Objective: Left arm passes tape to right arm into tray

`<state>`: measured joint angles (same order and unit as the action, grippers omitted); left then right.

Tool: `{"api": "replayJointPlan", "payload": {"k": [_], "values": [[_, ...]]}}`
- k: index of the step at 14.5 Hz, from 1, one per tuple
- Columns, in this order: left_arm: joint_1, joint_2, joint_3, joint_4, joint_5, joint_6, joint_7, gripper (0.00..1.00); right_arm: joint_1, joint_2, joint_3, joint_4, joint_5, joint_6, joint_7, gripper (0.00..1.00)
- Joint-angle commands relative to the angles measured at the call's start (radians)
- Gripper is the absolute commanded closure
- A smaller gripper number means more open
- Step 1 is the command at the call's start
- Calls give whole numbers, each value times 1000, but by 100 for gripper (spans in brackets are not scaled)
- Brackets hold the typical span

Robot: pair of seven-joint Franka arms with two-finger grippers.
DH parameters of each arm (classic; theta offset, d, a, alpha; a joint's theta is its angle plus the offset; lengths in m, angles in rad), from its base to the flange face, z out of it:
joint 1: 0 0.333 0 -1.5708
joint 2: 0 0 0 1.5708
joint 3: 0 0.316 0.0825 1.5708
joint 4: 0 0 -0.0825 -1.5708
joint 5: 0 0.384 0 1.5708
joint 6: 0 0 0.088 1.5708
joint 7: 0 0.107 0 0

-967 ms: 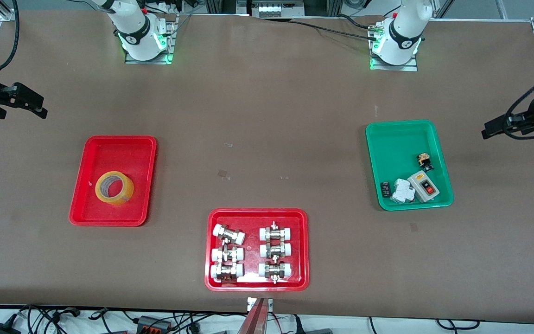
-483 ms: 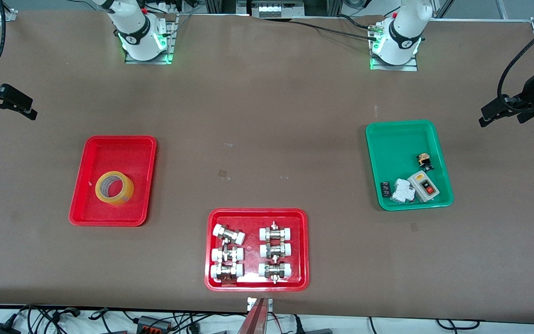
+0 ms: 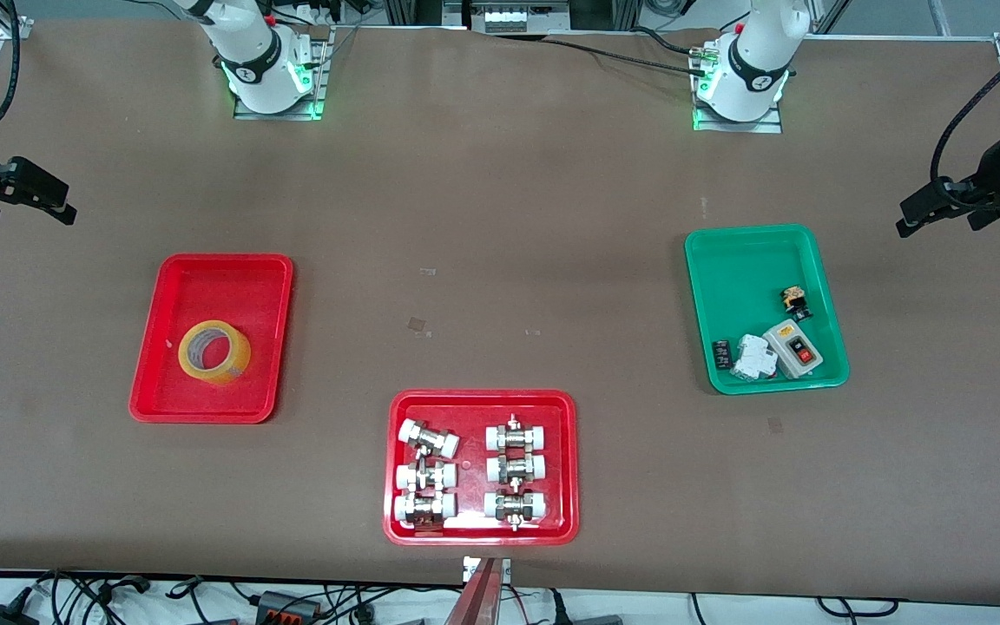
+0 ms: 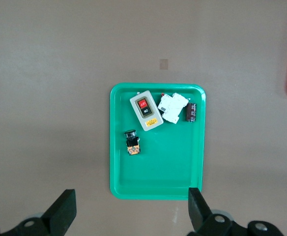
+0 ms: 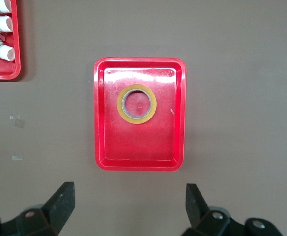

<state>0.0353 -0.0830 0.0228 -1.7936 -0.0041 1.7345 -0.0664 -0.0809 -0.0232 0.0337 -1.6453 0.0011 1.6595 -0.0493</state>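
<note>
**Tape lies flat in the red tray, both arms raised at the worktop's ends**

The tape (image 3: pixel 214 351) lies flat in the plain red tray (image 3: pixel 172 286), hole up, toward the tray's front-camera end, touching neither arm. In the right wrist view the tape (image 5: pixel 136 103) and tray (image 5: pixel 180 113) sit below the right end effector (image 5: pixel 129 204), whose two fingers are spread wide with nothing between them. From the front, the right end effector (image 3: pixel 31 193) hangs over bare worktop (image 3: pixel 500 200) at the right arm's end, well apart from the tray.

The left end effector (image 3: pixel 930 208) hangs over the left arm's end of the worktop, near the green tray (image 3: pixel 747 247). Its fingers (image 4: pixel 65 209) are also spread wide and hold nothing; the green tray (image 4: pixel 156 172) with its switch box (image 4: pixel 146 110) lies below.
</note>
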Motion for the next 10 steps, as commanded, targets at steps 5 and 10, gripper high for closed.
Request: {"api": "replayJointPlan", "payload": {"k": [5,10], "values": [[-3,-8,3,-10,-7,8,16,0,0,-23,19,-22,-3,-3,-6,0],[-3,-8,2,-7,-5,8,13,0,-2,-24,15,-22,7,-13,-3,0]]}}
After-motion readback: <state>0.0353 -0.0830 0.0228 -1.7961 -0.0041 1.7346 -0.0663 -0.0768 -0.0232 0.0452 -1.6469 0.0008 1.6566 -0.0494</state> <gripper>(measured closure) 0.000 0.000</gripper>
